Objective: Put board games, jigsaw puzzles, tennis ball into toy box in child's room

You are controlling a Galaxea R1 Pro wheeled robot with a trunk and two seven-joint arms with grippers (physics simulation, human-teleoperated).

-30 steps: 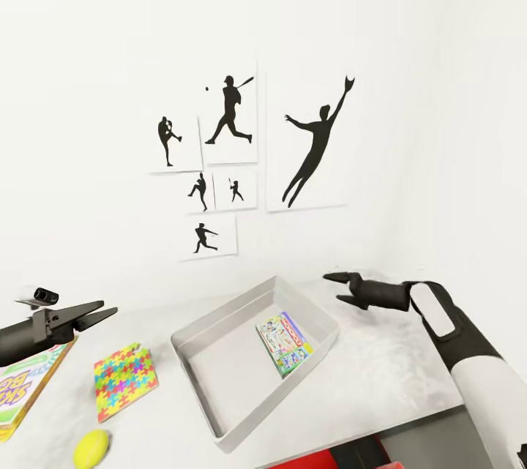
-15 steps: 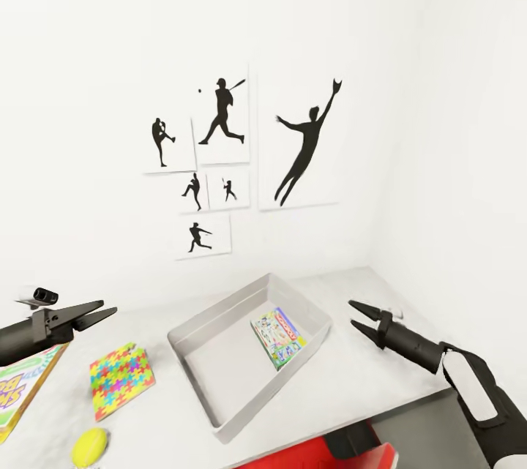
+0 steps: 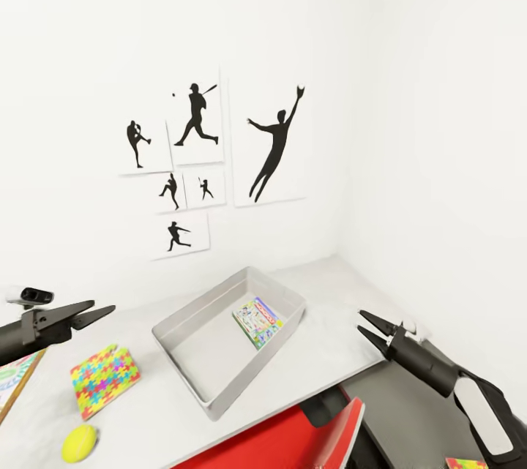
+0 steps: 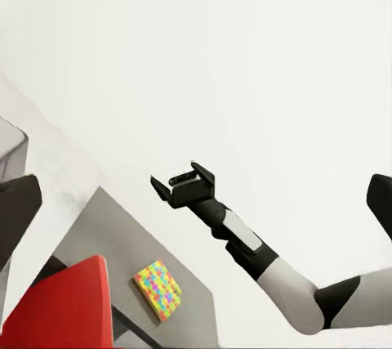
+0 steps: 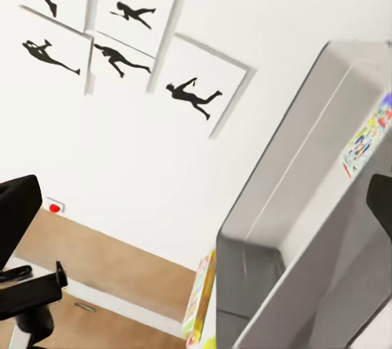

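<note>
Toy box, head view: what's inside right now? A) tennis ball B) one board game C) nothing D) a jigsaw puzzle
B: a single colourful board game lies flat on the floor of the grey toy box, while the jigsaw puzzle and the tennis ball lie outside it on the table.

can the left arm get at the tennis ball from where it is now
Probably yes. The open left gripper hangs above the table with nothing between it and the tennis ball, which lies bare near the front edge, beside the puzzle. It would need to drop and pull back.
</note>
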